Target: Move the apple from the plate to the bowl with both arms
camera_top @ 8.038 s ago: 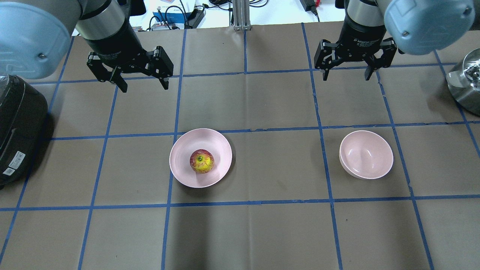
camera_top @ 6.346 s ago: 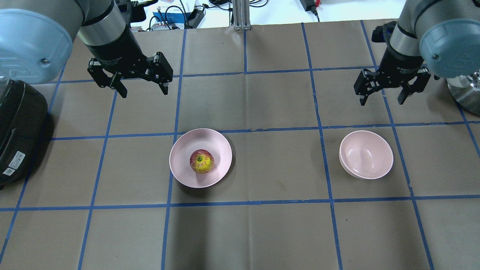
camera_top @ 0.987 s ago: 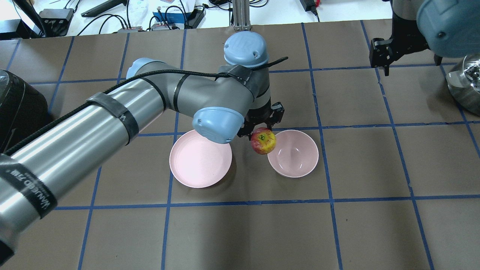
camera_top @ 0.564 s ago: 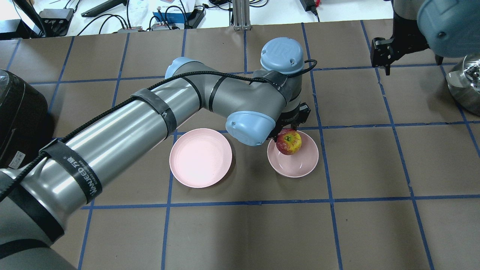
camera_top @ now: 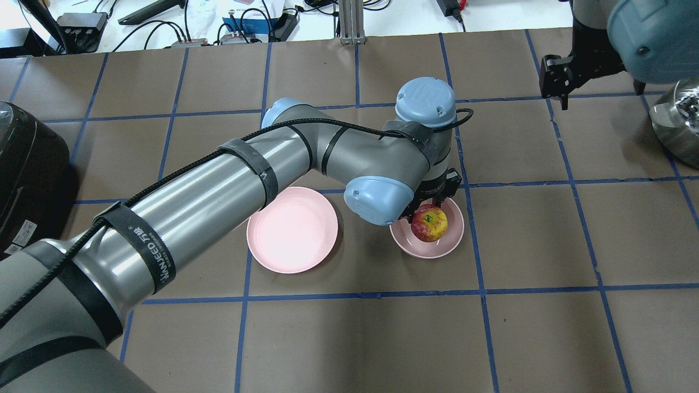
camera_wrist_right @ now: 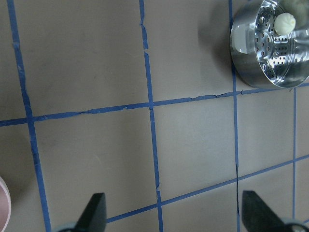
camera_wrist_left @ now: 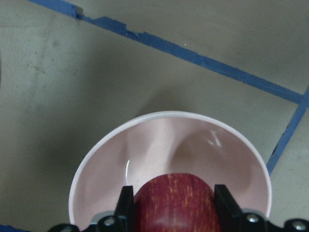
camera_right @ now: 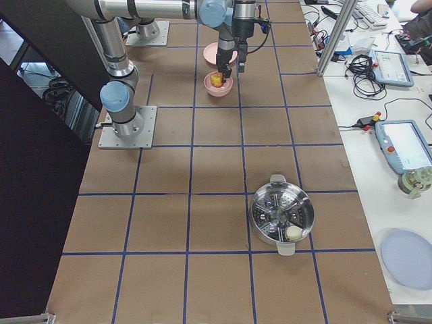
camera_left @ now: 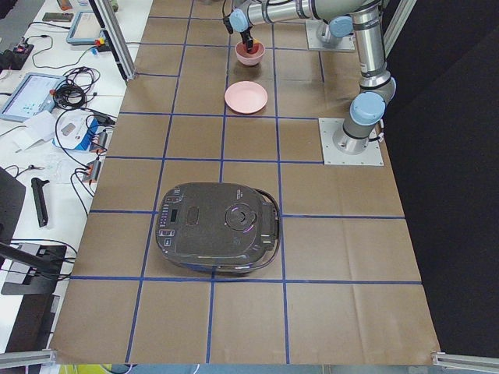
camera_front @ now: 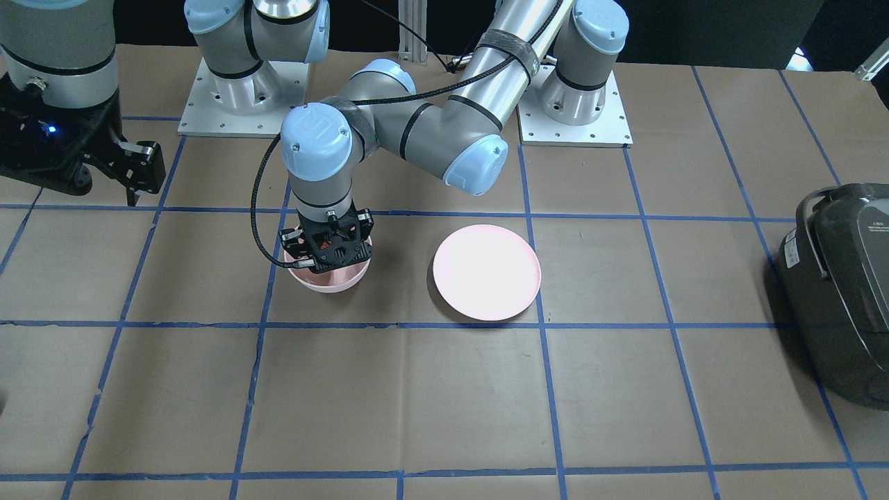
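The red apple [camera_top: 429, 224] is held between the fingers [camera_wrist_left: 124, 209] of my left gripper [camera_wrist_left: 176, 208], which is shut on it. It hangs low inside the pale pink bowl [camera_top: 437, 252], and I cannot tell whether it touches the bottom. The bowl also shows in the left wrist view [camera_wrist_left: 169, 140] and the front view [camera_front: 323, 281]. The flat pink plate [camera_top: 292, 229] lies bare just left of the bowl. My right gripper [camera_wrist_right: 175, 212] is open and holds nothing, raised at the far right of the table [camera_top: 594, 82].
A black rice cooker [camera_top: 27, 169] stands at the left edge. A steel steamer pot [camera_top: 677, 120] with a white bun in it stands at the right edge, near my right gripper. The left arm stretches across the table's middle above the plate.
The left gripper took the apple off the plate and carried it right, then down into the bowl. The bowl now sits nearer the plate. The right arm has drawn back.
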